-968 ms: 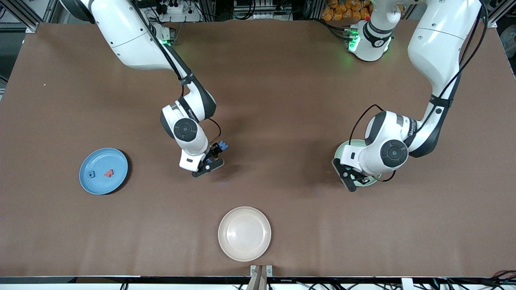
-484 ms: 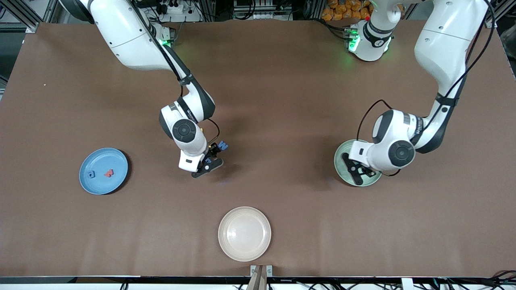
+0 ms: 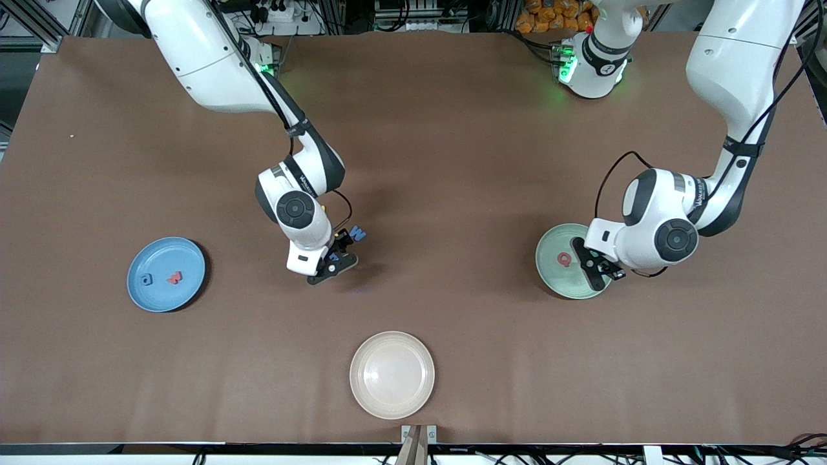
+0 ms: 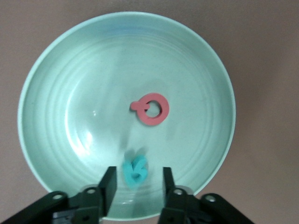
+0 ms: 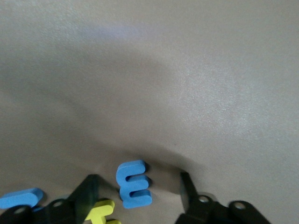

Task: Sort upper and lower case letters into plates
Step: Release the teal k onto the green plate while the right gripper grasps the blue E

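The mint green plate (image 3: 554,274) lies toward the left arm's end of the table. In it are a red letter (image 4: 152,108) and a blurred teal letter (image 4: 134,170). My left gripper (image 4: 138,186) is open just over the plate's rim, and the teal letter sits between its fingers, touching neither. My right gripper (image 5: 138,193) is open low over the table's middle. A blue E (image 5: 134,183) stands between its fingers with a gap on each side. A yellow letter (image 5: 99,212) and another blue letter (image 5: 21,197) lie beside it. The sky blue plate (image 3: 187,253) holds a blue letter (image 3: 147,279) and a red letter (image 3: 174,278).
A cream-white plate (image 3: 392,374) sits near the table edge closest to the front camera, between the two arms. A blue W (image 3: 357,232) lies on the brown table just beside the right gripper (image 3: 336,258).
The left gripper has swung across the mint plate toward its own arm's end, uncovering the red letter, and has opened off the teal letter. The right gripper's jaws have narrowed around the blue E.
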Tool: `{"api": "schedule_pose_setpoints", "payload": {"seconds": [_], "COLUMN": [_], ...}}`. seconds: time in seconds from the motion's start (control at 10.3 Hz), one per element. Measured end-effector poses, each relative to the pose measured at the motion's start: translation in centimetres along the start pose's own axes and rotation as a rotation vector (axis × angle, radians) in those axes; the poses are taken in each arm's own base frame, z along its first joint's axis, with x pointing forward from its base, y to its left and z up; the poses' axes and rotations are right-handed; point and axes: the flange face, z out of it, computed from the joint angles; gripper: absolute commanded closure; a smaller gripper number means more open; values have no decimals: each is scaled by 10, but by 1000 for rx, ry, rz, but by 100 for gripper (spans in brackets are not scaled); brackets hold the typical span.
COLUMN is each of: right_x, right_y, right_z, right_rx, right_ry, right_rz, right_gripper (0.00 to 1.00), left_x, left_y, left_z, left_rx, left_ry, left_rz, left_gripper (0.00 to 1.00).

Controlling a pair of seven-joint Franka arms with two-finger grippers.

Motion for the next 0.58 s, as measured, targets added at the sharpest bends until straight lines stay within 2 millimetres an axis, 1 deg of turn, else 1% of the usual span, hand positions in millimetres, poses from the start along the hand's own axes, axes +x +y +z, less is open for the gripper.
{"api": "schedule_pose_setpoints", "payload": {"seconds": [0.19, 0.39, 0.48, 0.58], "right_x": [1, 1, 0, -2], "right_y": [0, 2, 4, 8], "right_z": [-6, -7, -7, -7], "right_rx": [0, -2, -3, -4], "right_ry": [8, 6, 5, 1], "right_rz": [0, 2, 5, 11], "right_gripper": [100, 100, 100, 100], "left_x": [3, 10, 18, 31], "left_y": [1, -1, -2, -1], "left_z": [3, -6, -9, -9], "left_rx": [-3, 0, -18, -31], "left_ry": [1, 28, 62, 80], "left_rz": [-14, -119, -194, -255], "left_gripper": [0, 0, 0, 0]}}
